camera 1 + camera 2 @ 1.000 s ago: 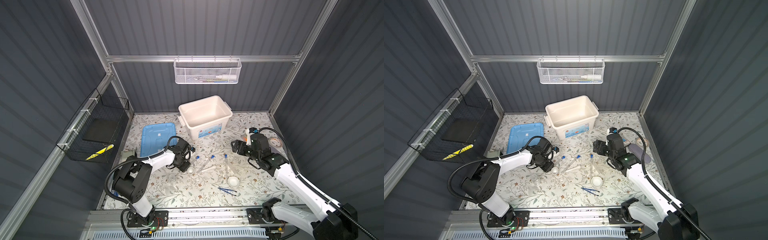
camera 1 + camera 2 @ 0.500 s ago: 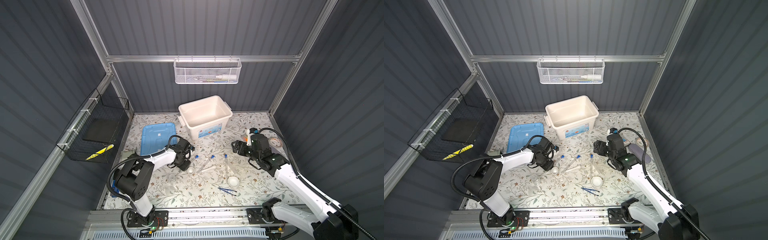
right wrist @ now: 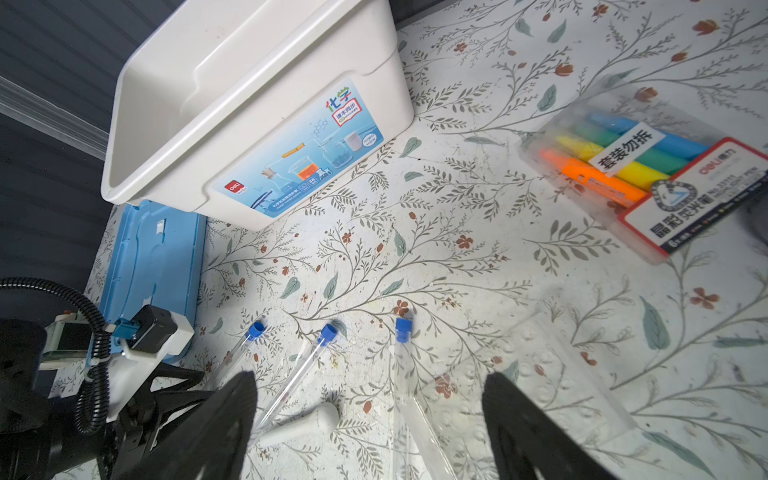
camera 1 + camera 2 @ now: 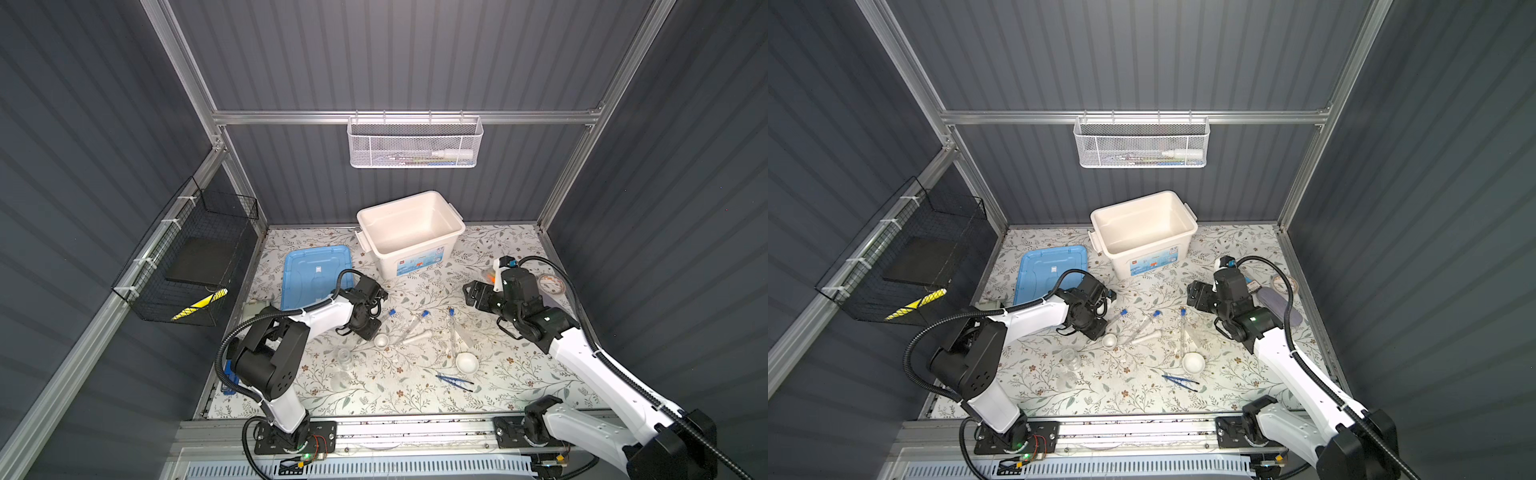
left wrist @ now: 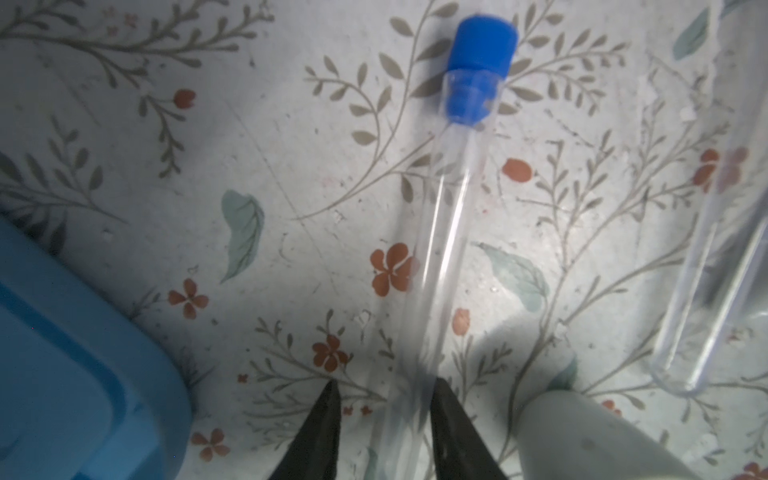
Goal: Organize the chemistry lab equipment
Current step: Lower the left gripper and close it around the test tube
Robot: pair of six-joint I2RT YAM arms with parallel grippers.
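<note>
Left jaws sit low over the desk [image 4: 374, 395], part open, straddling the left tube [image 5: 453, 187]: one tip is on the glass, the other just clear, so no grip. The tube lies flat mid-desk, cap to the far side, just left of the middle tube [image 4: 415, 324]. Right jaws hang wide open and empty, right of the tubes, near the markers [image 3: 623, 166].
</note>
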